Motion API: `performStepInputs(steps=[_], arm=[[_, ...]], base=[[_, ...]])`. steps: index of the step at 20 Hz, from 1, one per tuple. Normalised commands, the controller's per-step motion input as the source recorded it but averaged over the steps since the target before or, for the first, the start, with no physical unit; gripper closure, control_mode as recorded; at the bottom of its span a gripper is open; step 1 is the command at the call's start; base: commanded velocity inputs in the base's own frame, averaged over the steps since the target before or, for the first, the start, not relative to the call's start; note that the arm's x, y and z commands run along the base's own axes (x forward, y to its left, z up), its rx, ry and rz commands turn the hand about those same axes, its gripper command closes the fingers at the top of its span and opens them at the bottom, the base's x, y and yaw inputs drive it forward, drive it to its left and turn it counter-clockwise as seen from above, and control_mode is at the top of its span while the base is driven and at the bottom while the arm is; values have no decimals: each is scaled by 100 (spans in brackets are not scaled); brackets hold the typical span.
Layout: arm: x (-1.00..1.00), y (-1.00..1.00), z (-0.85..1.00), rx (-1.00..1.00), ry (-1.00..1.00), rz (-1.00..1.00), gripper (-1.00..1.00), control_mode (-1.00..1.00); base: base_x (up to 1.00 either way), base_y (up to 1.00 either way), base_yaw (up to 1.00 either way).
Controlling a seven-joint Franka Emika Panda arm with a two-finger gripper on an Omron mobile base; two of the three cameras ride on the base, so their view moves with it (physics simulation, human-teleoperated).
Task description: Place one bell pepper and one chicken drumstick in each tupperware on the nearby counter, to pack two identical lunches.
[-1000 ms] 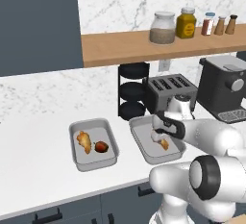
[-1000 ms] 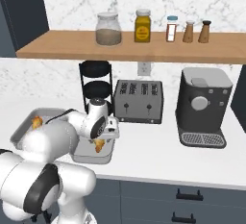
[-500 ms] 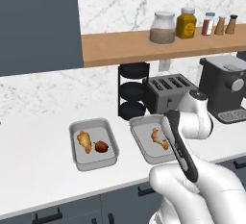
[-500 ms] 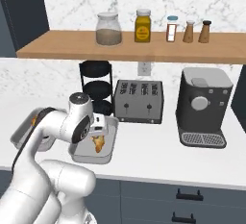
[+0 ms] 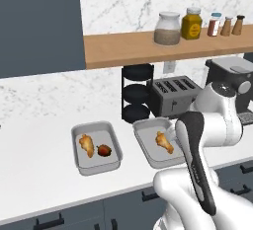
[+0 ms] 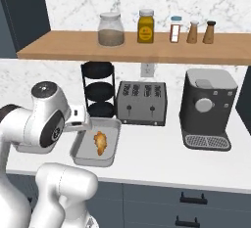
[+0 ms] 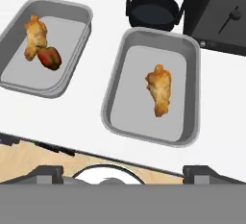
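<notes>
Danger of one lunch ending half packed. Nearest, gripper [image 7: 125,171] above the near edge of the counter [image 7: 72,117], fingers [image 7: 48,171] spread wide, nothing between them. Just beyond, right tupperware [image 7: 137,64] holding one chicken drumstick [image 7: 159,91] and no pepper. Cannot match the left one without a second pepper, and no second pepper anywhere on the counter around the trays.

Wrong also to take the bell pepper [image 7: 49,58] out of the left tupperware [image 7: 67,35], already complete. Lies there touching its own drumstick [image 7: 36,34], so with a low grasp easy to catch both or to knock the rim. Farther back, easy to strike the black tiered stand [image 5: 137,93] or the toaster [image 5: 173,95] with a wide swing of the arm, both just behind the trays.

Counting, near to far: two trays, side by side; two drumsticks, one in each; one bell pepper, in the left tray. Behind: one stand, one toaster, one coffee machine [image 6: 206,107]. On the wooden shelf [image 5: 118,51]: two jars, three small shakers.
</notes>
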Motion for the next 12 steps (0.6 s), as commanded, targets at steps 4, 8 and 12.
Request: performStepInputs(steps=[4,8,12], arm=[[-87,18,100,0,-11,-6,-100,-100],[-84,9,88,0,-14,-5,-100,-100],[0,0,0,0,0,0,-100,100]], base=[[0,0,0],[0,0,0],[-91,-40,-5]])
